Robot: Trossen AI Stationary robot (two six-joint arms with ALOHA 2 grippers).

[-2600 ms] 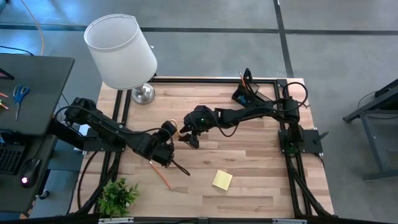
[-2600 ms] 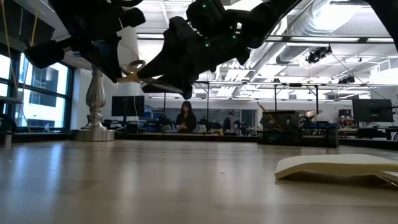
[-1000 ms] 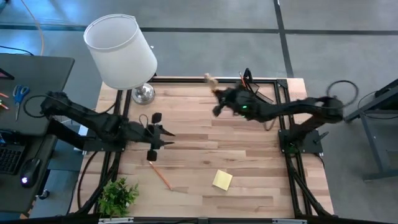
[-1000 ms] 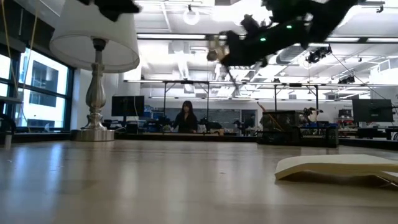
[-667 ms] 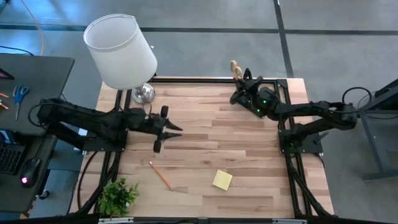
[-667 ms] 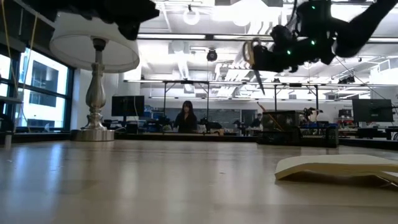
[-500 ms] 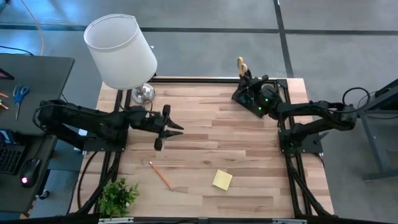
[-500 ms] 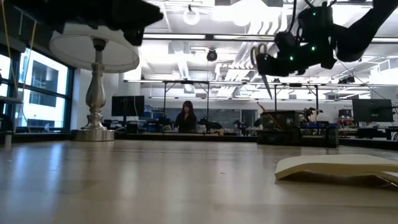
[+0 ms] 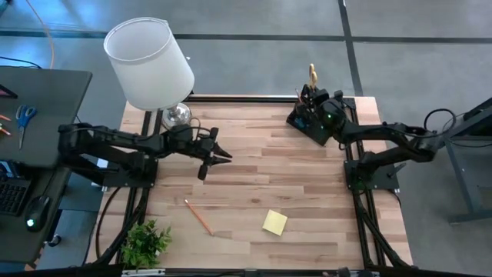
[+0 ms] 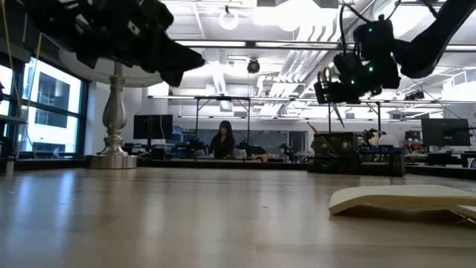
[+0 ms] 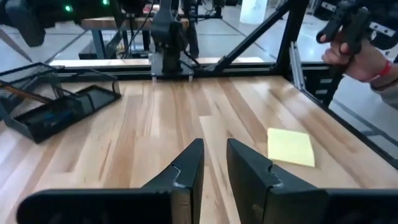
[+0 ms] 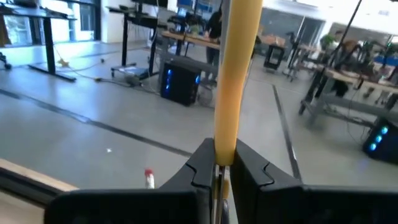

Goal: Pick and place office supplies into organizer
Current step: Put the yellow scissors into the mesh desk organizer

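Yellow-handled scissors (image 12: 234, 74) stand clamped in right pincer (image 12: 217, 163) above organizer (image 9: 306, 121).

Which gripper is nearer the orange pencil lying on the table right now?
Left. The left gripper hangs above the table just past the pencil, on the lamp side. The right gripper is across the table over the organizer, holding the yellow-handled scissors.

we see pale striped wood planks on the table (image 9: 307, 192), a yellow sticky-note pad (image 9: 274, 222), an orange pencil (image 9: 198, 217), a black mesh organizer (image 11: 56, 106), yellow handles on the scissors (image 12: 235, 74) between the right gripper's (image 12: 219, 163) black fingers, a white lamp shade (image 9: 150, 63) and a green plant (image 9: 144, 243).
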